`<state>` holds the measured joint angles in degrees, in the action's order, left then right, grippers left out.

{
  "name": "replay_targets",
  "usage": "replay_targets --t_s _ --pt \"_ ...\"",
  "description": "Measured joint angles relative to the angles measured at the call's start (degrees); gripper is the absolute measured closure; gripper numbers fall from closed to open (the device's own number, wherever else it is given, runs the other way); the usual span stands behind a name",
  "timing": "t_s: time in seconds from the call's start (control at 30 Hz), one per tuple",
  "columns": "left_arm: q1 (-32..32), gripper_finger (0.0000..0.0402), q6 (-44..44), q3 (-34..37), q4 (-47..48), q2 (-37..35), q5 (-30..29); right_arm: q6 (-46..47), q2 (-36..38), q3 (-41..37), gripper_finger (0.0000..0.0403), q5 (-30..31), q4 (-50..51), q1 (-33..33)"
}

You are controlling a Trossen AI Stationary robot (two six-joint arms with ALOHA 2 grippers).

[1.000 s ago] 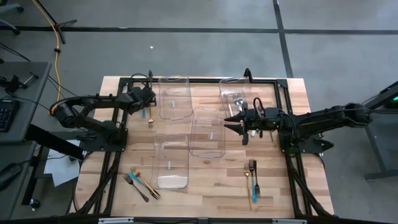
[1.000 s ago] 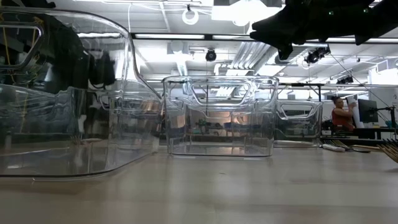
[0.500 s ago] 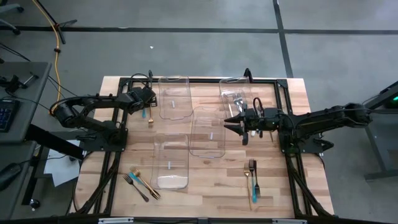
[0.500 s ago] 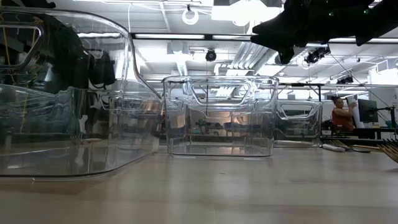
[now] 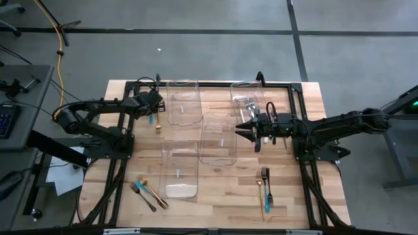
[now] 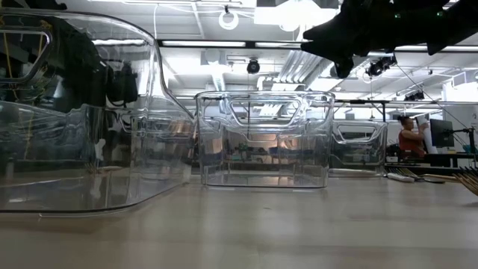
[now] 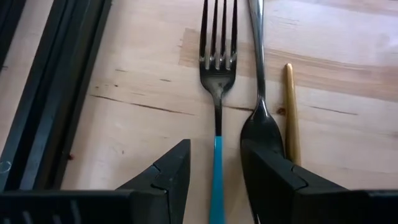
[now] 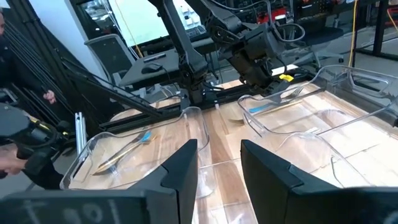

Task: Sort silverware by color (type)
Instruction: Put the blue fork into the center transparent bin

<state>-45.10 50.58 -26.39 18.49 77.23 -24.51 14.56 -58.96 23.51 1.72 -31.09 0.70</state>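
Low over table's far-left edge, left gripper point(image 7: 214, 171) straddles teal-handled fork point(image 7: 217, 93), jaws parted, nothing clamped; silver spoon point(image 7: 260, 93) and gold utensil point(image 7: 290, 112) beside it. Right gripper point(image 5: 251, 134) open, empty, beside middle clear bin point(image 5: 217, 138).

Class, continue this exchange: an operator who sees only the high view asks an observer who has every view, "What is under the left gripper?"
Observer: A teal-handled fork lies between the left gripper's open fingers, with a gap on each side.
Operator: Anything beside it?
Observer: A dark utensil lies close alongside, then a gold handle.
Operator: And the right gripper?
Observer: The right gripper is open, with nothing between its fingers.
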Motion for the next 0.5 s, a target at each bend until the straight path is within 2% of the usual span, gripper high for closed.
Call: replay_targets --t_s 0.23,0.5 --pt "0.0 0.0269 1.9 -0.1 2.6 0.0 -0.2 0.0 0.0 0.0 0.0284 0.0 0.0 0.0" --pt "0.0 0.029 1.8 -0.1 2.1 0.0 0.4 0.0 0.0 0.0 0.0284 0.0 0.0 0.0"
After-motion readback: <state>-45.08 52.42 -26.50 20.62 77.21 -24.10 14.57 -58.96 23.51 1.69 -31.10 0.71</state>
